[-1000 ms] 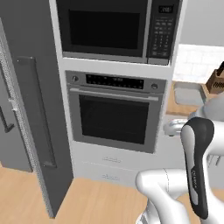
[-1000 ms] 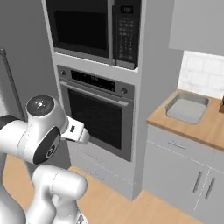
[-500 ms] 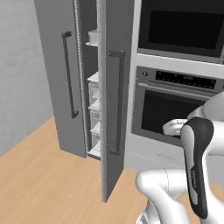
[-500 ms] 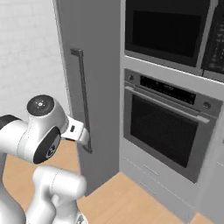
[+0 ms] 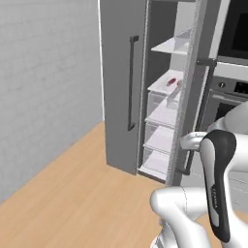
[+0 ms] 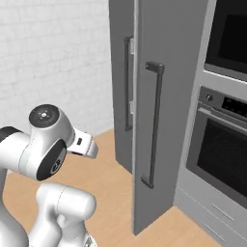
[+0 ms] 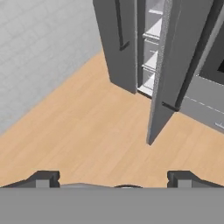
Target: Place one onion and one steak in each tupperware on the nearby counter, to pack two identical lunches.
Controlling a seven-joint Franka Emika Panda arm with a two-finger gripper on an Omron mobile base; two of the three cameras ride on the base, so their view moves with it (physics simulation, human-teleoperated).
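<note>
Gripper: the gripper [image 7: 113, 178] has its two dark fingertips [image 7: 43, 178] spread wide at the bottom of the hand view, nothing between them, aimed down at the wood plank floor [image 7: 87, 131].
Fridge: a tall grey fridge [image 5: 121, 87] stands at 1 o'clock in the left base view, its right door [image 5: 189, 97] swung open, white shelves [image 5: 162, 116] visible inside.
Steak: a small reddish item [image 5: 171, 81], likely the steak, lies on a middle shelf at about 1 o'clock; too small to be sure.
Onion: cannot make one out on the shelves.
Oven: a wall oven [image 6: 219, 159] sits just right of the fridge, at 3 o'clock in the right base view.
Handling, steak: probably soft, limp and a bit slick; best pinched across its narrow middle, from the open front of the shelf.
Handling, onion: likely firm, round and prone to rolling; grip across its widest part.
Stage: early; nothing is picked up yet.
</note>
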